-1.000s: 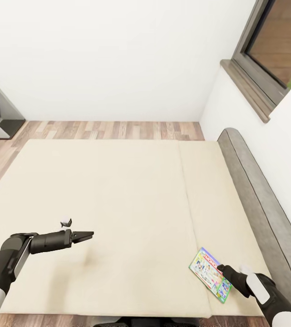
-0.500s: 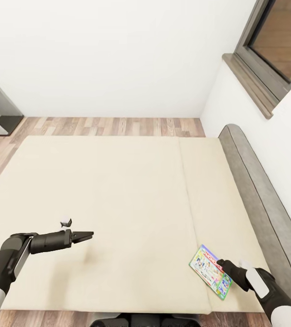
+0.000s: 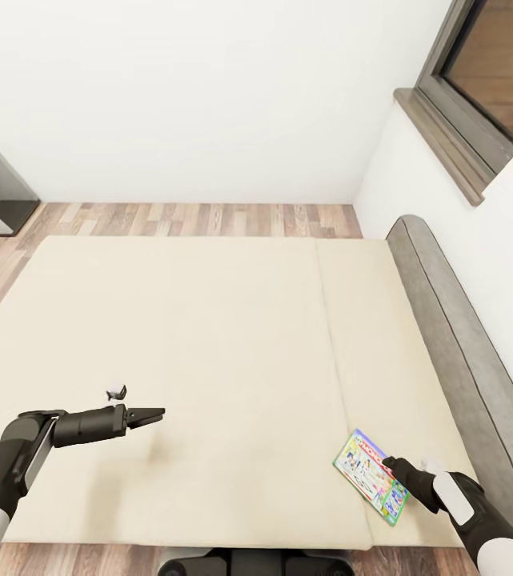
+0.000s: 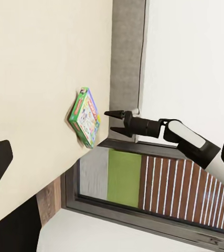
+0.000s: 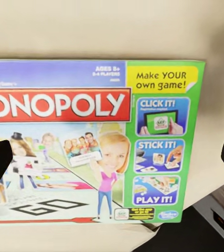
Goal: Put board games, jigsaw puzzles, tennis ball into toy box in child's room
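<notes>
Red MONOPOLY banner on board game [image 5: 91, 142]; right pincer [image 3: 390, 466] spread, left pincer [image 3: 157, 415] spread.

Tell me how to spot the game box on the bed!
Find the big beige bed with the grey headboard along one side. Near that headboard, at the mattress's closest corner, lies a flat Monopoly box, right by the right gripper. It's the one colourful thing there, with green, blue and a red name banner.

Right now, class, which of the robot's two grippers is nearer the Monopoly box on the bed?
The right gripper, open beside the Monopoly box; the left gripper hovers far across the mattress.
</notes>
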Controlling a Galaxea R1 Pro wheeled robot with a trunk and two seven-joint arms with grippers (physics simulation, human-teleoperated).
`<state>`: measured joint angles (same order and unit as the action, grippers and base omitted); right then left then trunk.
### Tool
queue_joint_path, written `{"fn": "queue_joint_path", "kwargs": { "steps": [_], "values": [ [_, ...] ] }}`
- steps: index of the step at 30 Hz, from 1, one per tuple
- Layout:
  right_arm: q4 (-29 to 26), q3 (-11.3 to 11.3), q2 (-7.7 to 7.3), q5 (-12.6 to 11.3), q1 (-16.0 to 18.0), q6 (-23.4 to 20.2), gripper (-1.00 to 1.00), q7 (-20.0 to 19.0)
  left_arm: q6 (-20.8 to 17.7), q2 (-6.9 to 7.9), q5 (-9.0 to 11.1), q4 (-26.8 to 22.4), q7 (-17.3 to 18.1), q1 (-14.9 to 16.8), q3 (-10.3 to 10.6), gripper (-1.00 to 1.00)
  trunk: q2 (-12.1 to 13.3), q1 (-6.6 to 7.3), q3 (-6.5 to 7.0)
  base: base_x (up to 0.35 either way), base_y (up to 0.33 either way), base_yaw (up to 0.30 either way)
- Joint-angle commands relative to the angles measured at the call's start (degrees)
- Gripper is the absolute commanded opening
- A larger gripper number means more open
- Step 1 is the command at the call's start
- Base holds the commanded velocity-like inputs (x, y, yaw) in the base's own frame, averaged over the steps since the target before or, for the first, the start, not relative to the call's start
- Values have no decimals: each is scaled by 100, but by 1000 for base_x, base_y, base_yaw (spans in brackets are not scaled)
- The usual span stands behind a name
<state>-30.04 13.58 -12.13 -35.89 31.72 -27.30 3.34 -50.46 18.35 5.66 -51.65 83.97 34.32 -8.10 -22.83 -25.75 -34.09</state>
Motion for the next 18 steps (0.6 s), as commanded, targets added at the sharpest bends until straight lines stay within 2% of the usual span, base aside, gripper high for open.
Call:
{"fn": "queue_joint_path", "kwargs": {
  "steps": [1,18],
  "values": [
    [-11,9,1,-55,1,-29,100,35,-60,2,6,-1,16,1,1,100,-9,-3,-8,0,0,0],
    [-37,11,0,-30,1,-37,100,27,-60,22,6,-7,68,4,-35,100,-9,-3,-12,0,0,0]
  ]
}}
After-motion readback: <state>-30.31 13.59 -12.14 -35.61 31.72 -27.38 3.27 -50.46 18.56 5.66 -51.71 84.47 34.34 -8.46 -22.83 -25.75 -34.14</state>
